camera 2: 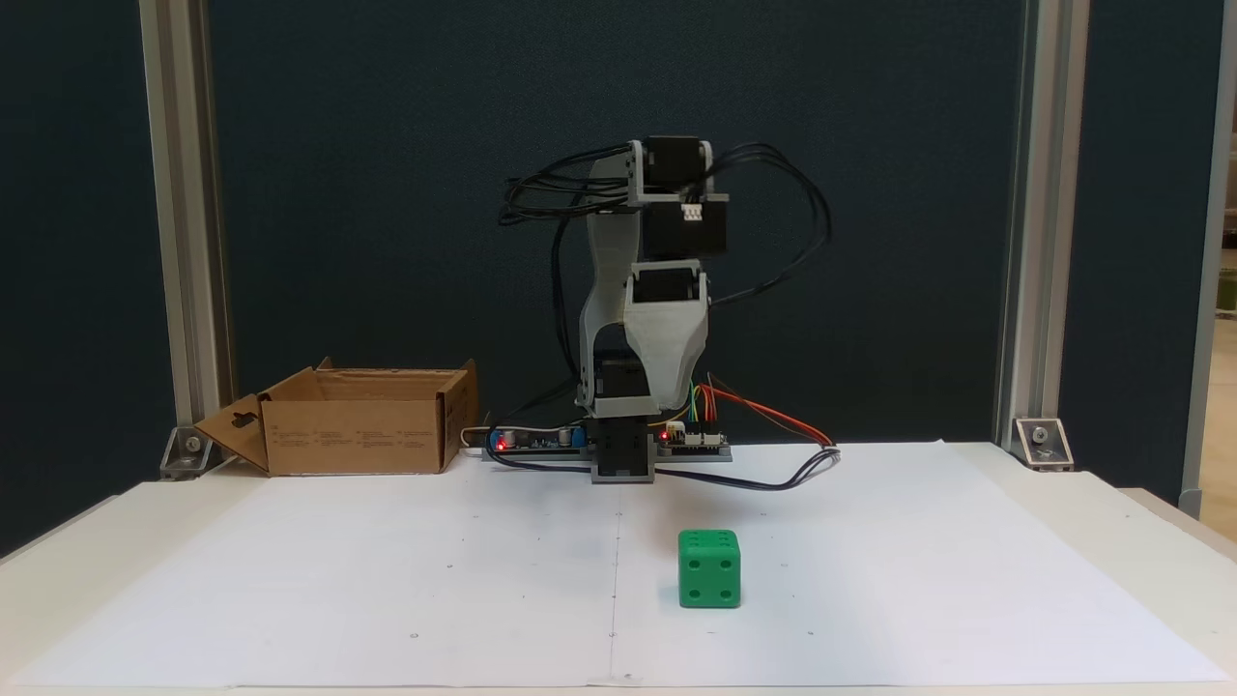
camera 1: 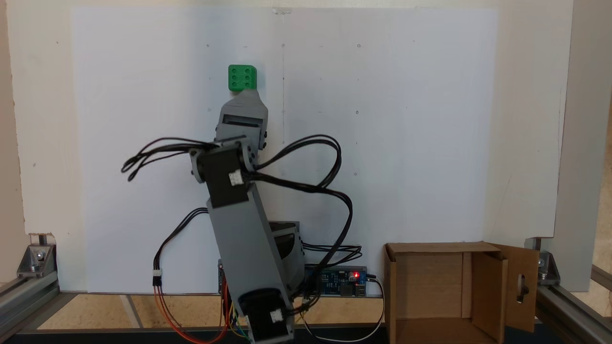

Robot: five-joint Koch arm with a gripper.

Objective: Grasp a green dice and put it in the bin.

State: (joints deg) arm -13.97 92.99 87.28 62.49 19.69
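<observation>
1. The green dice [camera 2: 709,568] sits on the white paper sheet [camera 2: 387,580] on the tabletop [camera 2: 1111,541], on the near side, slightly right of the arm's base in the front-facing fixed view. It stands alone and nothing touches it.
2. In the top-down fixed view the dice [camera 1: 242,78] shows its six-pip face up. The gripper [camera 1: 245,98] appears just below it in that picture, but the front-facing view shows the gripper [camera 2: 667,401] well above the tabletop, so there is no contact.
3. Jaws: cannot tell whether they are spread or pressed together. Both views show the gripper body as a single grey shell, and the space between the tips can't be made out. They hold nothing.
4. The bin [camera 2: 362,420] stands at the far left in the front-facing view, beside the controller board [camera 2: 527,440]. It is open at the top, with the slotted flap [camera 2: 237,435] folded outward. In the top-down view the bin [camera 1: 430,286] is at the lower right.
5. Handling, as a judgement: the dice is rigid moulded plastic, likely light, not fragile, with smooth, probably somewhat slippery faces. The rounded corners make an edge or corner pinch unreliable.
6. Grasp point: two opposite flat side faces, mid-height, jaws square to the faces. The dice is nearly square to the arm, so little wrist rotation should be needed.
7. Task status: the grasp has not started and the dice is still to be picked up.
</observation>
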